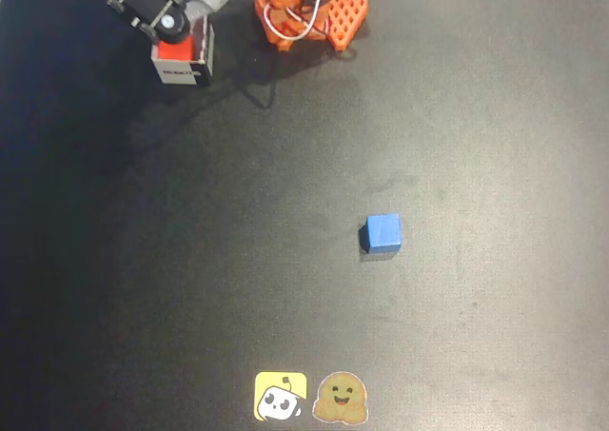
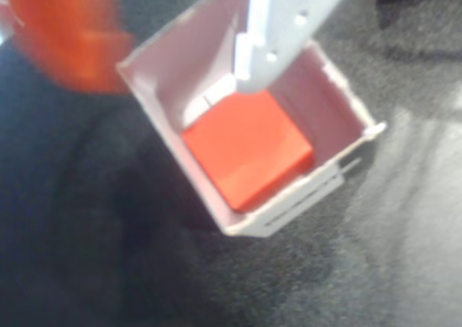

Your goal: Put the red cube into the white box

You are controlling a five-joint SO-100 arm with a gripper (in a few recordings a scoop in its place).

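Red cube (image 2: 247, 152) down inside the white box (image 2: 162, 89), resting on its floor, tilted edges close to the walls in the wrist view. From overhead, a strip of red (image 1: 178, 51) visible within the white box (image 1: 183, 68), dark printed label on the side facing the camera. Box at the top left of the dark surface (image 1: 285, 288), just beside the orange base of the arm (image 1: 309, 10). Gripper (image 1: 169, 27) directly above the box in the overhead view, black and white parts covering its upper half. In the wrist view, one pale finger (image 2: 289, 24) reaching down over the box opening, tip just above the cube's far edge; the blurred orange base (image 2: 68, 31) off to the left, outside the box wall. Fingers nearly closed, nothing held between them, cube apparently free of both. Blue cube (image 1: 383, 233) alone near the middle of the surface, well apart from the box. Two stickers at the bottom edge: a yellow one with a small white robot figure (image 1: 281, 397) and a tan smiling face (image 1: 341, 399), side by side.
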